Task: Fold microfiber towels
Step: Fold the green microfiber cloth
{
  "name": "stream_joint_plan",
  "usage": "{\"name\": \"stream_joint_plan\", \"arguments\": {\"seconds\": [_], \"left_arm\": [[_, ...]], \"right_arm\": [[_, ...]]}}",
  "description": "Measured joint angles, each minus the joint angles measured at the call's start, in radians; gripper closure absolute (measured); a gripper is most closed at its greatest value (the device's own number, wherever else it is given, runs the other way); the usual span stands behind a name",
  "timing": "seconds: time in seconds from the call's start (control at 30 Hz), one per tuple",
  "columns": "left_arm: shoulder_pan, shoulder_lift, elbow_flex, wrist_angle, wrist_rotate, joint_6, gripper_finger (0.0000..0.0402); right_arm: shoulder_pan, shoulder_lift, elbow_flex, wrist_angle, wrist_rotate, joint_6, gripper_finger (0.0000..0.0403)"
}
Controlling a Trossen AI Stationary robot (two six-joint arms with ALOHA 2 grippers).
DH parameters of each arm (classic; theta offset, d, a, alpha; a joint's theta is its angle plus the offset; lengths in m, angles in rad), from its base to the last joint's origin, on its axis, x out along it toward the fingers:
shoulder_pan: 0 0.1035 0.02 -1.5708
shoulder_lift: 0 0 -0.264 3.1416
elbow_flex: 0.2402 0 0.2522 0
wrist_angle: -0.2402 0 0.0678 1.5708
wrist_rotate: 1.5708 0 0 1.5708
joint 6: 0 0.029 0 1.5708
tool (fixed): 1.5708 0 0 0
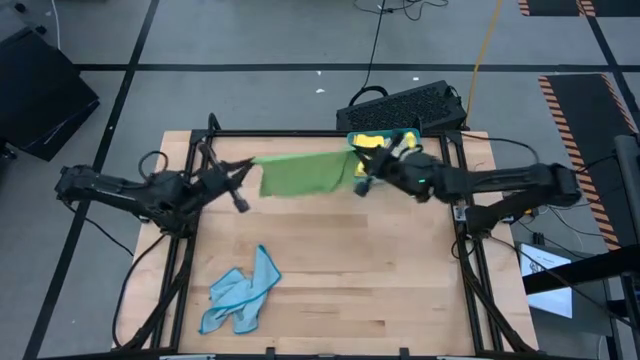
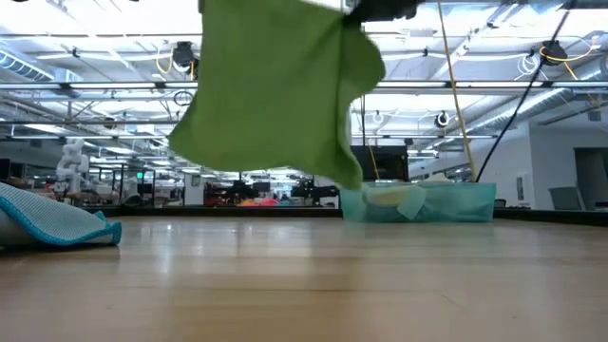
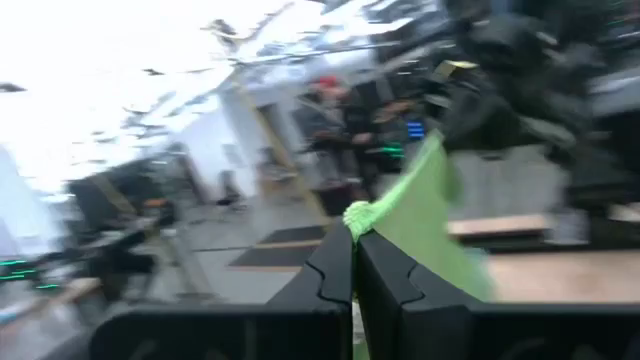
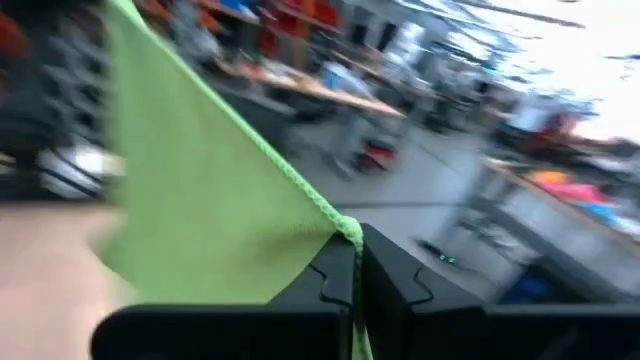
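Both tools pinch green towel (image 1: 301,173); top cropped.

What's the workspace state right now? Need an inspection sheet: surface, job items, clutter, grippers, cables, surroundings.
Surface: wooden table, mostly bare at the middle.
Job's things: green towel held in the air, stretched between both arms, clear of the table in the low view; light blue towel crumpled at the front left; yellow towel in the teal tray at the back.
Clutter: nothing seen.
Grippers: left gripper shut on one corner of the green towel; right gripper shut on another corner.
Cables: yellow cable and dark cable hanging behind the table.
Surroundings: black box behind the tray; open hall beyond.
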Motion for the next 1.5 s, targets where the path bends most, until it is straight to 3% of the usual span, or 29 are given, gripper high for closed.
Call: {"name": "stream_joint_plan", "arguments": {"seconds": [0.17,0.3,0.53,0.73,0.87,1.07,1.27,1.4,1.5], "left_arm": [[-0.038,-0.088,0.0,-0.351,0.187,-0.295,0.0398],[-0.08,-0.057,-0.028,-0.537,0.336,-0.546,0.0397],[-0.183,0.115,-0.148,-0.537,0.413,-0.851,0.0396],[-0.252,0.278,-0.187,-0.402,0.449,-0.941,0.0398],[-0.27,0.344,-0.187,-0.348,0.449,-0.932,0.0391],[-0.268,0.364,-0.187,-0.36,0.435,-0.956,0.0395],[-0.268,0.364,-0.187,-0.368,0.396,-0.967,0.0397],[-0.268,0.364,-0.187,-0.367,0.358,-0.969,0.0392],[-0.269,0.364,-0.187,-0.368,0.34,-0.964,0.0392]], "right_arm": [[0.046,-0.071,-0.014,-0.117,-0.254,0.258,0.04],[0.114,-0.005,-0.103,-0.069,-0.42,0.437,0.04],[0.227,0.183,-0.204,-0.015,-0.54,0.676,0.0399],[0.272,0.34,-0.207,0.123,-0.634,0.789,0.0399],[0.287,0.402,-0.21,0.167,-0.634,0.801,0.0388],[0.345,0.367,-0.209,0.081,-0.605,0.82,0.0314],[0.505,0.35,-0.208,-0.031,-0.353,0.853,0.025],[0.628,0.362,-0.208,-0.087,-0.149,0.973,0.0242],[0.719,0.404,-0.208,-0.028,-0.044,1.025,0.0241]]}}
